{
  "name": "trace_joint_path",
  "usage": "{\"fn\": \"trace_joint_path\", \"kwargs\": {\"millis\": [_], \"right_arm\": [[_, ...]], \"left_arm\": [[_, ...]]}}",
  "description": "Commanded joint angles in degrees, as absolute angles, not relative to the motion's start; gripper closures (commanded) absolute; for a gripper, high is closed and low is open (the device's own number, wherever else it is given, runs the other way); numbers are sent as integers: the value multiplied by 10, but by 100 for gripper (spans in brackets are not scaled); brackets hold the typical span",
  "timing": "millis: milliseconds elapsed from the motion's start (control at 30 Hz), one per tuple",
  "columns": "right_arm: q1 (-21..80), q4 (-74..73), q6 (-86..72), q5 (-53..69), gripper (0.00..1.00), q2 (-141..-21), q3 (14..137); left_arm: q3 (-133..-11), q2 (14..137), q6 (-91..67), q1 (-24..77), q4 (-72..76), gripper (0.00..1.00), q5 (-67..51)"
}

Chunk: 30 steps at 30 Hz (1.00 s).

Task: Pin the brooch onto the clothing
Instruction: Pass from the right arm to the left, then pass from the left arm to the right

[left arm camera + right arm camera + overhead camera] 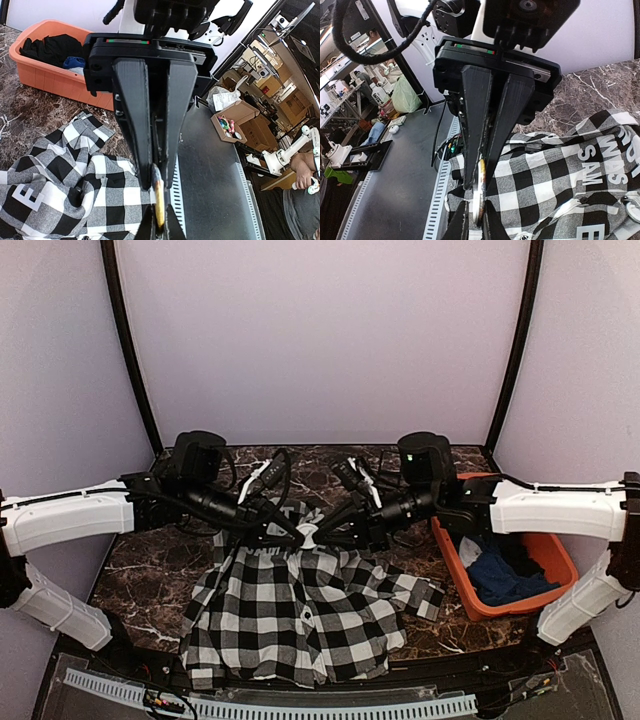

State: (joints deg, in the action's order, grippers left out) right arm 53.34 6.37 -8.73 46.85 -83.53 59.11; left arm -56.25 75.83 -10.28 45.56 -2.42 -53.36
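Left gripper [158, 186] and right gripper [479, 185] meet tip to tip over the far-middle of the counter [150, 585], both pinched narrow on the same item. Clothing [300, 620] lies spread directly beneath, running from the tips toward the near edge, lettering up. Brooch [159, 200], a thin disc seen edge-on, is held between both sets of tips, in line with the fingers; neither arm is nearer. Next move looks straight down. Can't tell if it touches fabric.

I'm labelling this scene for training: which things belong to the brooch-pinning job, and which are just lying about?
Job: brooch, checked shirt, left end effector and right end effector, both pinching the brooch.
Lying about: orange bin, dark blue garment and black clothing inside it.
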Motion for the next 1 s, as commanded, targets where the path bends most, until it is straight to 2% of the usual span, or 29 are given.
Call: {"fn": "trace_joint_path", "kwargs": {"millis": [0, 767, 967], "right_arm": [[526, 80, -78, 483, 89, -811, 582], [524, 84, -91, 468, 80, -828, 579], [524, 86, -97, 470, 81, -836, 581]], "left_arm": [[-572, 745, -97, 455, -37, 99, -540], [-579, 746, -103, 455, -29, 99, -538], [-578, 749, -108, 455, -20, 99, -541]]}}
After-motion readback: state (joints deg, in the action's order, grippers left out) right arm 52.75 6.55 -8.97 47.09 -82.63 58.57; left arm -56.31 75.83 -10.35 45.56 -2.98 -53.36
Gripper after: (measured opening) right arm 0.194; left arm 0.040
